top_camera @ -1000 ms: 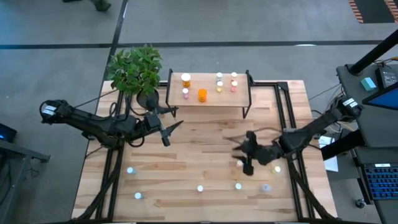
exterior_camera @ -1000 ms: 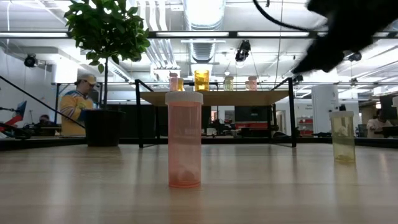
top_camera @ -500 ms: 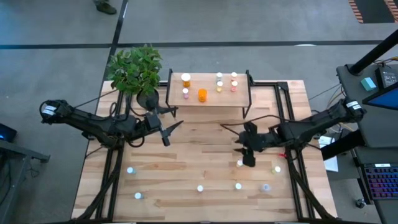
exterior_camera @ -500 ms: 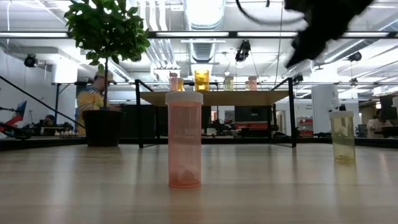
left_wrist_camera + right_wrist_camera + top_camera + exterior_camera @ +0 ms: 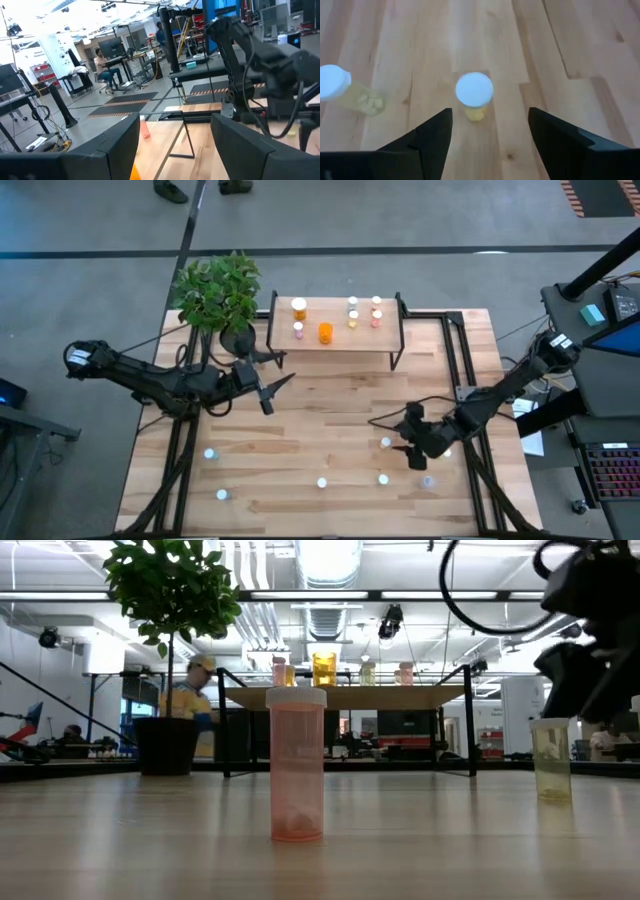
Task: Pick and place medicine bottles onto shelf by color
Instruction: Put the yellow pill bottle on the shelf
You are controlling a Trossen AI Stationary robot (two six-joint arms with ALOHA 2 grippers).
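Moved since a second ago: right gripper (image 5: 418, 452), now lower and nearer the table's front edge; fingers spread wider. Left arm unchanged.

Left gripper (image 5: 268, 395) parked over the table's left half, short of the shelf (image 5: 385, 333); fingers (image 5: 107, 150) apart, nothing between them.

Shelf at the back edge, already carrying several sorted bottles (image 5: 325, 332). More bottles loose along the front edge, pink one (image 5: 296, 762) upright near the middle.

Right gripper hanging over the front-right area, fingers (image 5: 431, 132) wide apart, empty, straddling a yellow bottle (image 5: 474, 93) from above without touching. Second yellow bottle (image 5: 340, 87) just beside it.

Handling guess: small rigid plastic, light, smooth-sided, likely slippery and easy to tip. Best hold probably across the body just under the pale cap, squeezing lightly; too low or off-centre could knock it over or bump the neighbour.
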